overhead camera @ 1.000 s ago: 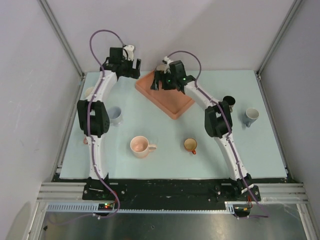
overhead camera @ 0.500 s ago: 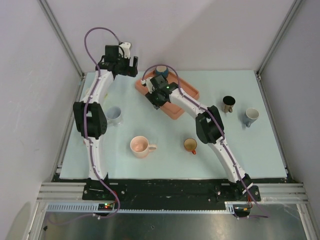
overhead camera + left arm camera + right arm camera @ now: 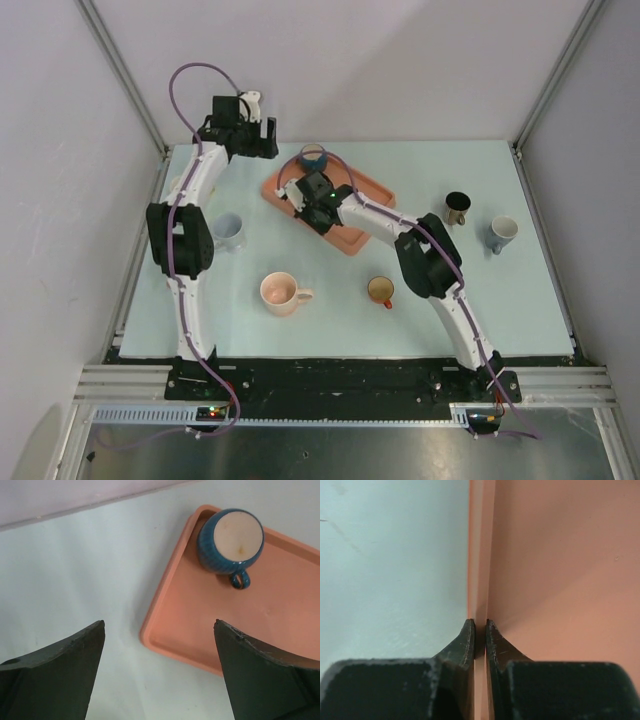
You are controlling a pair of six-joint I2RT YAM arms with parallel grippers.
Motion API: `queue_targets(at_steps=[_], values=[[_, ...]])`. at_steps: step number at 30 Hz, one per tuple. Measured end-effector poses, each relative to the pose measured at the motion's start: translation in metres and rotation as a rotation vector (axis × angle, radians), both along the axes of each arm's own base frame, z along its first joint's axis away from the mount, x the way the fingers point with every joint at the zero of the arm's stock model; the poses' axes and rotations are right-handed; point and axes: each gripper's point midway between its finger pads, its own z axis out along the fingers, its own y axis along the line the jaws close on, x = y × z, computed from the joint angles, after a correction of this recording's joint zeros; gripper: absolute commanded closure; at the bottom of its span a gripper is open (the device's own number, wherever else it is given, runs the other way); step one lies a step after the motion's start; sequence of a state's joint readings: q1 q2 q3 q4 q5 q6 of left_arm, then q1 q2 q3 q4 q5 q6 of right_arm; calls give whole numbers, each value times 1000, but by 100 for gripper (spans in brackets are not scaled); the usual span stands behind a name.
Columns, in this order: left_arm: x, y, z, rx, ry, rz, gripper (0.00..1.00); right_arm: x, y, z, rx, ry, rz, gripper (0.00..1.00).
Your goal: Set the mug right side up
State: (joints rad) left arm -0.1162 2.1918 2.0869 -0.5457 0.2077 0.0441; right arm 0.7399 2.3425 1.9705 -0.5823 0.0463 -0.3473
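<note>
A dark blue mug [image 3: 313, 155] [image 3: 231, 541] stands at the far corner of the orange tray [image 3: 365, 205] [image 3: 200, 620], with a pale flat face up and its handle toward the near side; it looks upside down. My right gripper [image 3: 305, 192] [image 3: 480, 622] is shut on the tray's left rim [image 3: 481, 555], one finger outside it and one inside. My left gripper [image 3: 255, 140] [image 3: 160, 625] hangs open above the table beside the tray's left edge, with nothing between its fingers. The mug lies ahead of it and to the right.
Other mugs stand on the pale table: pink [image 3: 283, 293], small brown [image 3: 380, 290], black [image 3: 457, 207], grey-blue [image 3: 503, 232], light blue [image 3: 229, 230] by the left arm. Cage posts and walls close in the back and sides.
My right gripper came down from above the tray to its left rim and shut on it. The tray has turned and shifted slightly. The left arm has barely moved.
</note>
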Motion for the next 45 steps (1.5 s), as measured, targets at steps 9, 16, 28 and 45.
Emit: queue_targets(at_steps=[9,16,28,45], values=[[-18,-20,-27,-43,96,4,8,-39,31,10,98,87,32,29],[-26,-37,-31,-17,110,8,7,-40,19,77,300,114,-73,1],[-49,-108,-57,106,126,-17,24,-10,-165,171,545,-82,-583,1],[-11,-110,-119,247,169,64,46,-27,-201,180,527,-141,-655,1]])
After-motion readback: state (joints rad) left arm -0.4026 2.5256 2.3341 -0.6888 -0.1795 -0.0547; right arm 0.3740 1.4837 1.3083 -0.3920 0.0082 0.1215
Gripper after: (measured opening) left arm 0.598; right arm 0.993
